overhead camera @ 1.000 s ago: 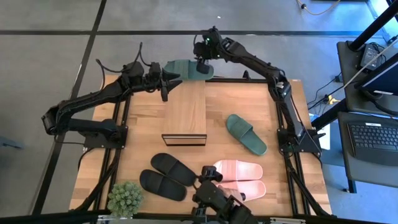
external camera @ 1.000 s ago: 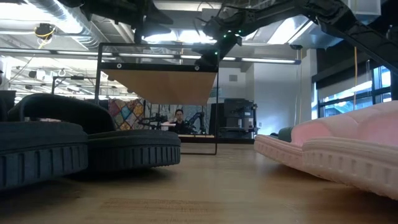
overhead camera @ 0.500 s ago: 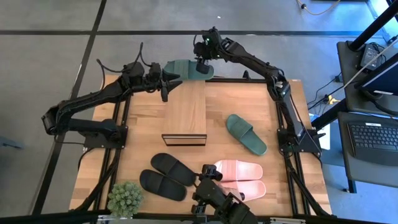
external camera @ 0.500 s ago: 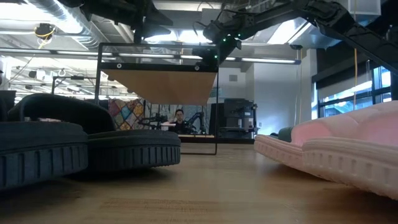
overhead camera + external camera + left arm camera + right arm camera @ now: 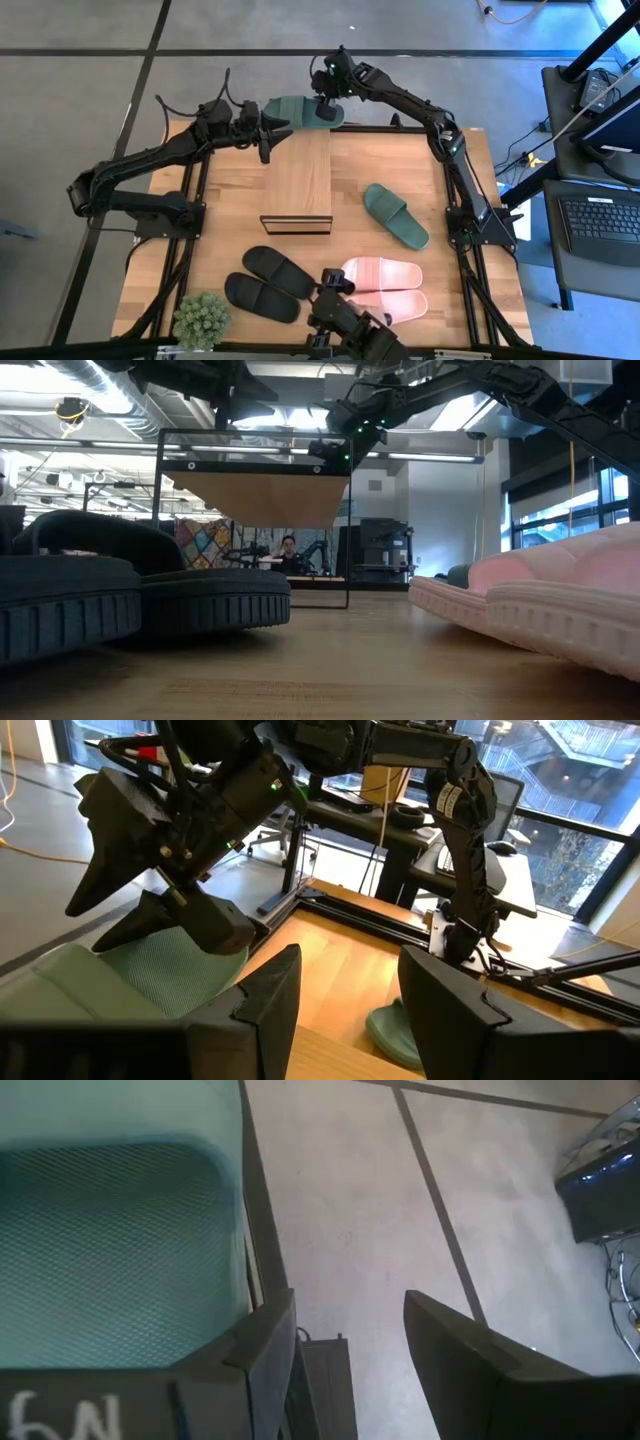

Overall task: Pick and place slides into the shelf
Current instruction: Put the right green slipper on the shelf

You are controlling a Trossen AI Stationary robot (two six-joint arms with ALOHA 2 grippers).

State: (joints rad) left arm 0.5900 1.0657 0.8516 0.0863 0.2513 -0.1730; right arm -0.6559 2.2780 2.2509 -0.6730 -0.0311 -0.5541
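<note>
The right gripper (image 5: pixel 325 105) hangs over the far end of the shelf (image 5: pixel 298 180) with its fingers (image 5: pixel 262 1370) parted, a green slide (image 5: pixel 300 111) lying under them on the shelf's top plank. The left gripper (image 5: pixel 268 135) sits just beside that slide, fingers (image 5: pixel 262 1005) also apart and empty. On the table (image 5: pixel 235 190) lie a second green slide (image 5: pixel 395 214), two black slides (image 5: pixel 268 282), two pink slides (image 5: pixel 385 285) and a potted plant (image 5: pixel 202 320).

A small green potted plant (image 5: pixel 202 320) stands on the near left corner of the wooden table (image 5: pixel 230 200). To the right of the table, a desk carries a black keyboard (image 5: pixel 600 222).
</note>
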